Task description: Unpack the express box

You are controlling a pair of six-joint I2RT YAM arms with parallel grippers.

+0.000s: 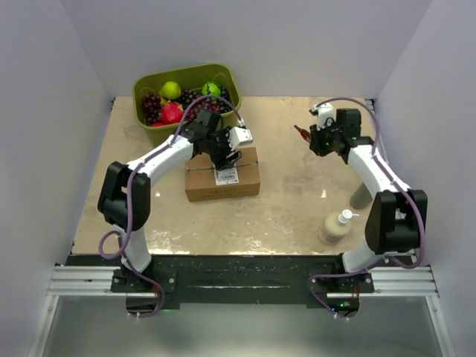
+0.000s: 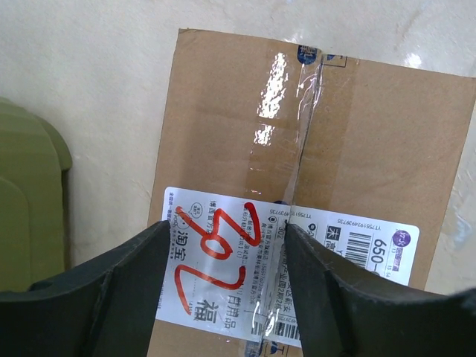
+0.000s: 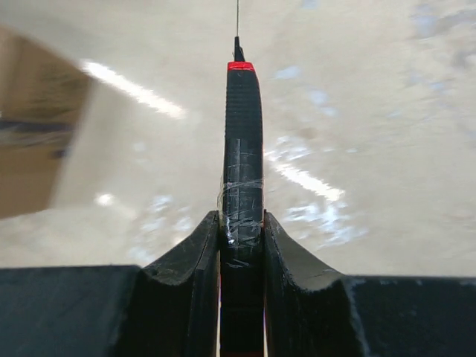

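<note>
Left wrist view: the brown taped cardboard express box (image 2: 216, 119), mid-way across the counter (image 1: 297, 201), is overhung by the wide-spread left claw (image 2: 223, 230) and, unpinned, could be shoved by the black red-tipped cutter (image 3: 242, 134) clamped in the right claw (image 3: 242, 219).

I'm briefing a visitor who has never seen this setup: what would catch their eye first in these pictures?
The bright fruit in the green bin at the far left corner of the table stands out most. Next comes the express box mid-table, its white label scrawled in red, with the open left end effector over it. On the right, the right end effector grips a black tool tipped in red.
</note>
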